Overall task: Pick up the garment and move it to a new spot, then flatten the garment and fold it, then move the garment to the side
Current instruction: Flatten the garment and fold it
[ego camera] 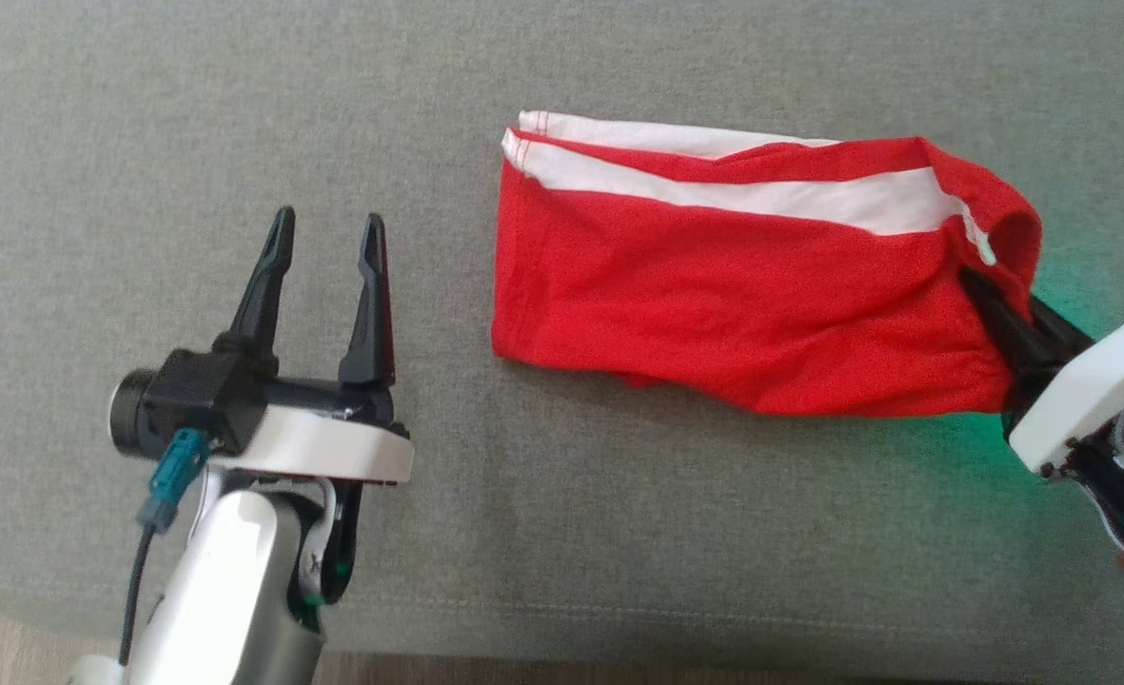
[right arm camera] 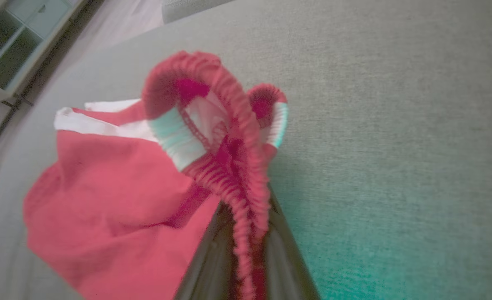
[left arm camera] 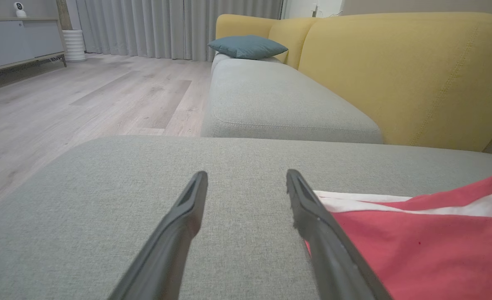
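While my right pincer [ego camera: 997, 309] is pinching the elastic waistband [right arm camera: 246, 179] of the red shorts [ego camera: 742, 295], its two dark fingers are standing almost together with the gathered band squeezed between them. The shorts are lying on the grey cushion [ego camera: 238, 105], stretched from its middle toward my right. The leg hem is pointing at my left side, and the waistband end is curling up off the cushion where I am gripping it. A white stripe [ego camera: 761, 195] is running along the far side of the shorts, and a second white strip is peeking out just behind it. A green glow is falling on the cushion beside my right wrist.

My left pincer [ego camera: 328, 228] is hovering over bare cushion near the hem end of the shorts, apart from the cloth, with its fingers spread wide and nothing between them.

Seen from my left wrist, a yellow sofa back [left arm camera: 395, 75] is rising beyond the cushion, a blue pillow [left arm camera: 246, 46] is resting on the next seat, and a wooden floor [left arm camera: 83, 96] is stretching away on that view's left.
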